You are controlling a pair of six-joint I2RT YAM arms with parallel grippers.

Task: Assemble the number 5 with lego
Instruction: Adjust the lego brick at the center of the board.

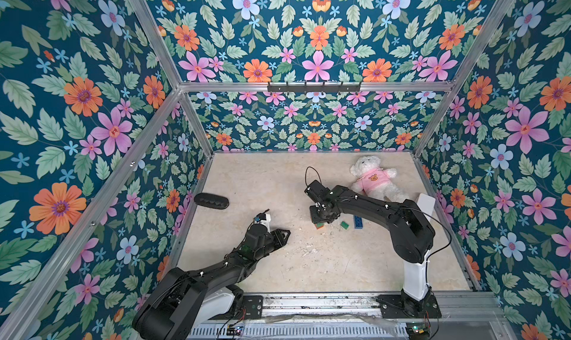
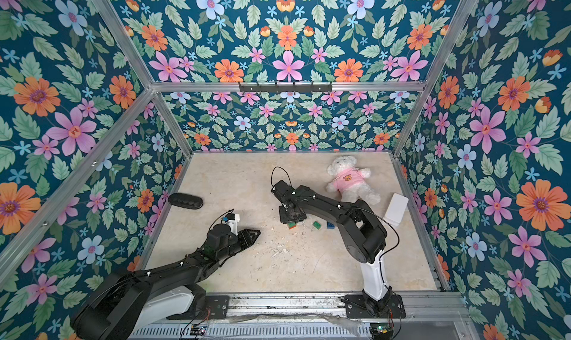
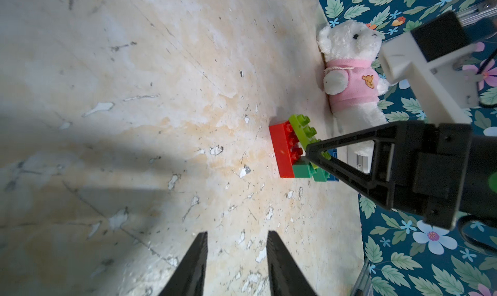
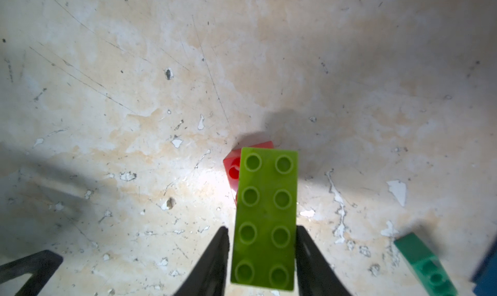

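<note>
Five lego bricks mid-table, two grippers, one teddy.

The right gripper [image 4: 262, 227] pinches the one lime-green brick [image 4: 266, 200] by its long sides, holding it skewed over the one red brick [image 4: 232, 165], which lies studs-up on the table [image 1: 278, 267]. There are two dark-green bricks: one [image 3: 302, 171] sits tight against the red brick's end, the other [image 1: 344, 224] lies loose just beside it. The single blue brick [image 1: 358, 222] is next to that. The left gripper [image 3: 236, 232] hangs well apart from them, jaws spread on nothing. One white teddy [image 1: 374, 177] lies beyond the bricks. One black oblong case [image 1: 211, 201] and one white box [image 1: 426, 204], its inside unseen, lie toward the sides.
</note>
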